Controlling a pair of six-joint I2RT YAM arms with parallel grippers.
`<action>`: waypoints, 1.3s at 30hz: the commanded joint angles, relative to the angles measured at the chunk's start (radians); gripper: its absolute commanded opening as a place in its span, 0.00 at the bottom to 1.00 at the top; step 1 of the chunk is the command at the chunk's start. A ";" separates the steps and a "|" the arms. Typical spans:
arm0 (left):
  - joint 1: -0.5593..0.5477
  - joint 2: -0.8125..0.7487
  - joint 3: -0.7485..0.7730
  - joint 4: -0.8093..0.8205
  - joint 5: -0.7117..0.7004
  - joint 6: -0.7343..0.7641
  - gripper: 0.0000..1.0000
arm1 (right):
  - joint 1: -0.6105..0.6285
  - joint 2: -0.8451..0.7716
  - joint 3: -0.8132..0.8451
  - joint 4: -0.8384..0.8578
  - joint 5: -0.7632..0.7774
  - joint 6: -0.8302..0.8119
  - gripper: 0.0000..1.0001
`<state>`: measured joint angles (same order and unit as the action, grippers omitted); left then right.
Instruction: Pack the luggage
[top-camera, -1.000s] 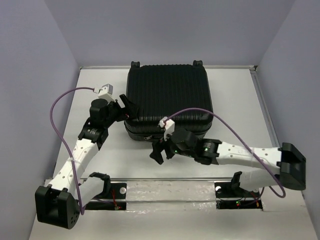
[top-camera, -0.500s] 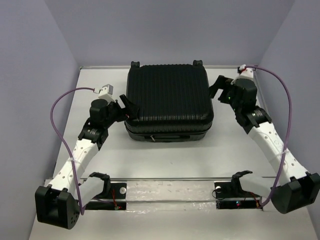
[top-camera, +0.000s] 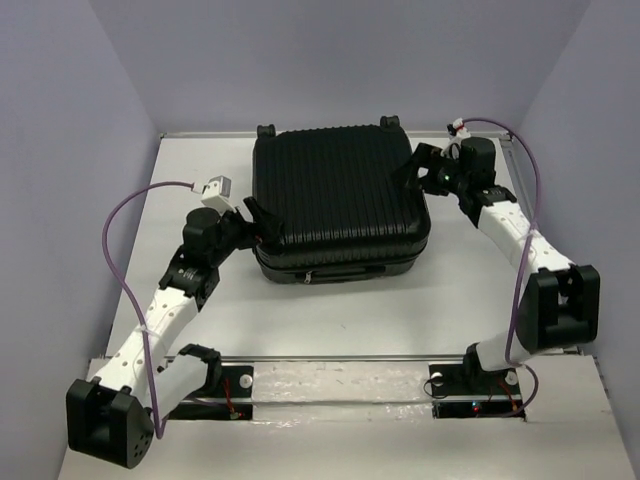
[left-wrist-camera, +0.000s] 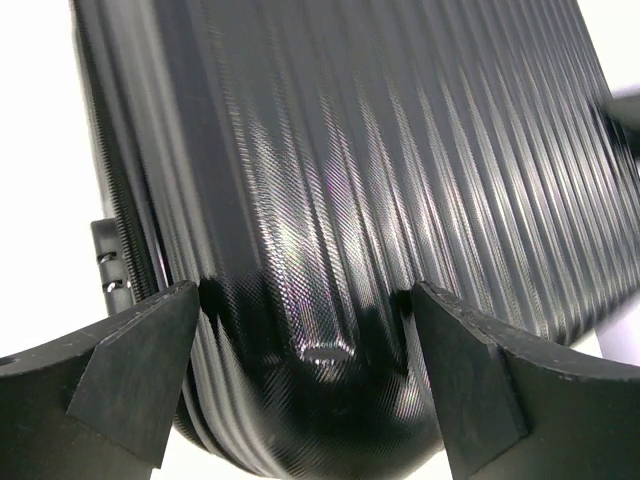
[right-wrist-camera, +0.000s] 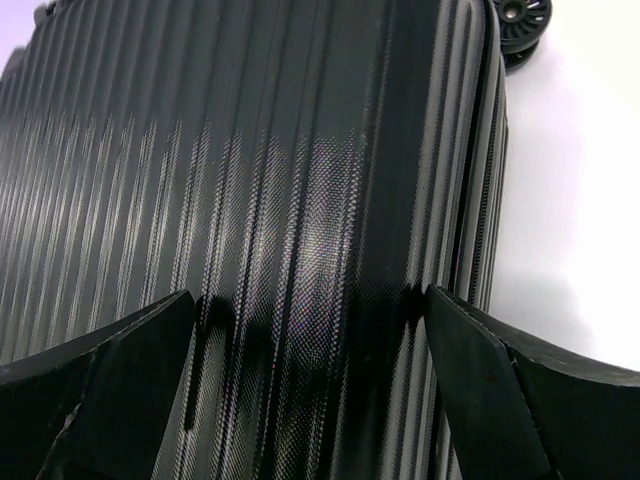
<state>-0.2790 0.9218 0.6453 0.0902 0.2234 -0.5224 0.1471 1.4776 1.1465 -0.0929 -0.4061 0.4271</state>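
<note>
The luggage (top-camera: 340, 200) lies flat and closed on the white table, ribbed black shell up, wheels (top-camera: 266, 130) at the far edge. My left gripper (top-camera: 258, 222) stands open against its near-left corner; in the left wrist view the rounded corner of the luggage (left-wrist-camera: 380, 150) fills the gap between the spread fingers of the left gripper (left-wrist-camera: 305, 295). My right gripper (top-camera: 418, 168) stands open at the right side. In the right wrist view its fingers straddle the ribbed luggage (right-wrist-camera: 250, 150) near the side seam, the right gripper (right-wrist-camera: 308, 295) holding nothing.
A wheel (right-wrist-camera: 522, 22) shows at the top right of the right wrist view. A zipper pull (top-camera: 307, 277) hangs on the front side. A metal rail (top-camera: 330, 357) crosses the table's near edge. Purple walls close in the left, back and right.
My right arm has swung from the luggage's front edge round to its right side. The luggage has turned slightly. My left arm has shifted a little along the near-left corner.
</note>
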 joint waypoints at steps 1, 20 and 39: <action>-0.193 -0.027 -0.039 -0.001 0.091 -0.008 0.95 | 0.043 0.218 0.146 0.041 -0.359 0.056 0.99; -0.526 -0.038 0.072 0.042 -0.067 -0.074 0.97 | 0.115 0.704 1.144 -0.212 -0.424 0.079 1.00; -0.526 -0.053 0.143 0.014 -0.142 -0.051 0.97 | 0.163 -0.383 -0.188 0.381 -0.248 -0.047 0.40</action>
<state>-0.8085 0.9062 0.7853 0.0620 0.1020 -0.5919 0.2775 1.2701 1.3373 0.0441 -0.6662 0.3161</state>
